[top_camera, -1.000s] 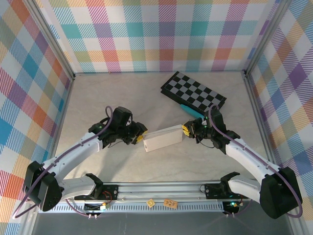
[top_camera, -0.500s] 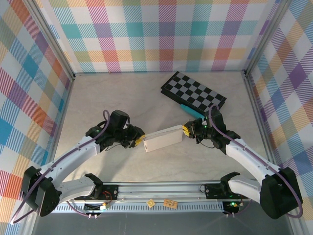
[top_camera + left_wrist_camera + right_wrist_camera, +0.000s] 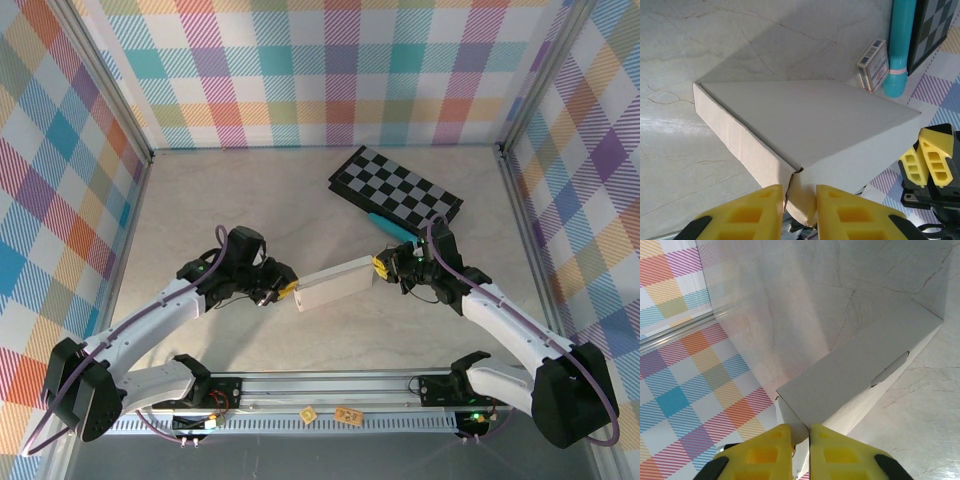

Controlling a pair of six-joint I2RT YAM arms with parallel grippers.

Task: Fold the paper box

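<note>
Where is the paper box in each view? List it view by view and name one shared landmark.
Top external: the paper box sits just below centre, slightly tilted.
Left wrist: it fills the middle, near corner inside the left gripper.
Right wrist: it runs from bottom centre to upper right, corner pinched by the right gripper.
Shared landmark: the yellow-fingered right gripper at the box's end.

Pale, marble-veined tabletop [image 3: 250, 200]. Far right on it, flat, a black-and-grey checkered board [image 3: 396, 187]. Along the board's near edge, a teal tube [image 3: 390, 227]; just beside that, a small patterned packet [image 3: 873, 65]. Mid-tabletop, a tilted white paper box [image 3: 335, 283]; resting or lifted, cannot tell.
</note>
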